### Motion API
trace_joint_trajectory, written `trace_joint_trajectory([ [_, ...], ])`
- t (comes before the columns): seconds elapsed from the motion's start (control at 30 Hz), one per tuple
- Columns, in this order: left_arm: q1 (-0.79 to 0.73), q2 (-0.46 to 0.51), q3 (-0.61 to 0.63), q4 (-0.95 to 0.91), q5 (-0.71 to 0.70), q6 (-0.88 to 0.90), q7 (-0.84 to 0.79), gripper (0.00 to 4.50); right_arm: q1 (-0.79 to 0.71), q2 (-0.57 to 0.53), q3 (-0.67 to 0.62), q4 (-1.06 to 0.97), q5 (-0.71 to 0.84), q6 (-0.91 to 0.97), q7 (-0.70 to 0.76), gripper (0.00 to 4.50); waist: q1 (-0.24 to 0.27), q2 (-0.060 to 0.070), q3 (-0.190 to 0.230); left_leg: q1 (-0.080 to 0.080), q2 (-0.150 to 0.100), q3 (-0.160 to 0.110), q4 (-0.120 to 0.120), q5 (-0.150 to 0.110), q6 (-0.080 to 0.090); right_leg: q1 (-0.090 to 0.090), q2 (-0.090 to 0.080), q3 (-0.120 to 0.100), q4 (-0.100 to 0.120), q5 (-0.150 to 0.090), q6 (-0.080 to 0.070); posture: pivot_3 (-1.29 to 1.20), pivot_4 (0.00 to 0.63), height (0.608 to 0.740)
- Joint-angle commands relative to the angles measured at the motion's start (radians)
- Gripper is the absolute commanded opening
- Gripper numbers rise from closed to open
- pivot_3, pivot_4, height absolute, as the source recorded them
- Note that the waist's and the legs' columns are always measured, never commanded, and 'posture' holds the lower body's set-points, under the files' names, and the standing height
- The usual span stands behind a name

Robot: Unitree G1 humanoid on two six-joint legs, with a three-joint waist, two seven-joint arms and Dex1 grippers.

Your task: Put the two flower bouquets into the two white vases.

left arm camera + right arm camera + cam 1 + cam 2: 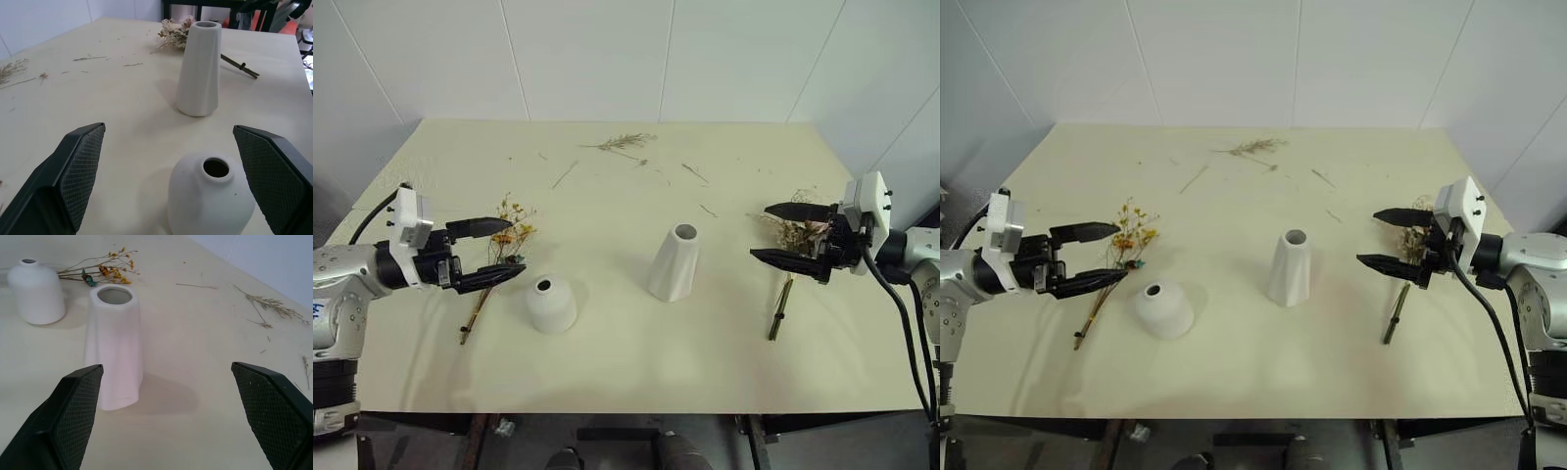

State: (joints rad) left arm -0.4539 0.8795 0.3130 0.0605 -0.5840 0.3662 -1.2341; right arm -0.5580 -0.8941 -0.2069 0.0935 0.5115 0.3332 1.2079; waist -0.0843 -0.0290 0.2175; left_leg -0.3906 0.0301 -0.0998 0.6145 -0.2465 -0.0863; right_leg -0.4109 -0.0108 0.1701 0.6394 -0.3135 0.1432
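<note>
On the table (636, 372), from left: the left gripper (494, 253) hovers level, jaws wide, over the sparse bouquet (499, 257), whose stem runs toward 7 o'clock. Next stand the squat vase (551, 304) and the cone vase (674, 262), upright. At right, the fuller bouquet (786, 284) lies stem toward 6 o'clock under the wide-open, level right gripper (775, 233).

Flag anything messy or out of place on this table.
Loose dried sprig and twig bits litter the far side of the cream table. Both bouquets lie flat, not in the vases; nothing is tipped or broken.
</note>
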Motion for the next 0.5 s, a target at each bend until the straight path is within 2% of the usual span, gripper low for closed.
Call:
trace_joint_trajectory([
  [0.03,-0.034,0.004,0.008,-0.005,-0.013,-0.016,-0.003,4.50,-0.022,-0.023,-0.032,0.022,-0.016,-0.020,-0.018,4.42,0.000,0.000,0.000,0.000,0.000,0.000,0.000,0.000,0.000,0.000,0.000,0.000,0.000,0.000,0.000,0.00,0.150,0.740],
  [0.27,-0.072,-0.030,-0.038,0.015,-0.011,-0.018,-0.020,4.50,-0.026,-0.075,-0.061,0.011,-0.005,0.080,-0.058,4.42,0.001,0.000,0.000,0.000,0.000,0.000,0.001,0.000,0.000,0.000,0.000,0.000,0.001,0.000,0.000,0.00,0.150,0.740],
  [0.37,-0.082,-0.038,-0.053,0.033,-0.007,-0.030,-0.036,4.50,-0.058,-0.137,-0.041,-0.006,-0.021,0.240,-0.132,4.42,0.000,0.000,0.000,0.000,0.000,0.000,0.001,0.000,0.000,0.000,0.000,0.000,0.002,0.000,0.000,0.00,0.150,0.740],
  [0.5,-0.094,-0.039,-0.059,0.056,-0.009,-0.034,-0.055,4.50,-0.134,-0.242,0.040,-0.061,-0.005,0.638,-0.221,4.42,0.000,0.001,0.000,0.000,0.000,0.000,0.002,0.000,0.000,-0.002,0.000,0.000,0.004,-0.001,-0.001,0.00,0.150,0.740],
])
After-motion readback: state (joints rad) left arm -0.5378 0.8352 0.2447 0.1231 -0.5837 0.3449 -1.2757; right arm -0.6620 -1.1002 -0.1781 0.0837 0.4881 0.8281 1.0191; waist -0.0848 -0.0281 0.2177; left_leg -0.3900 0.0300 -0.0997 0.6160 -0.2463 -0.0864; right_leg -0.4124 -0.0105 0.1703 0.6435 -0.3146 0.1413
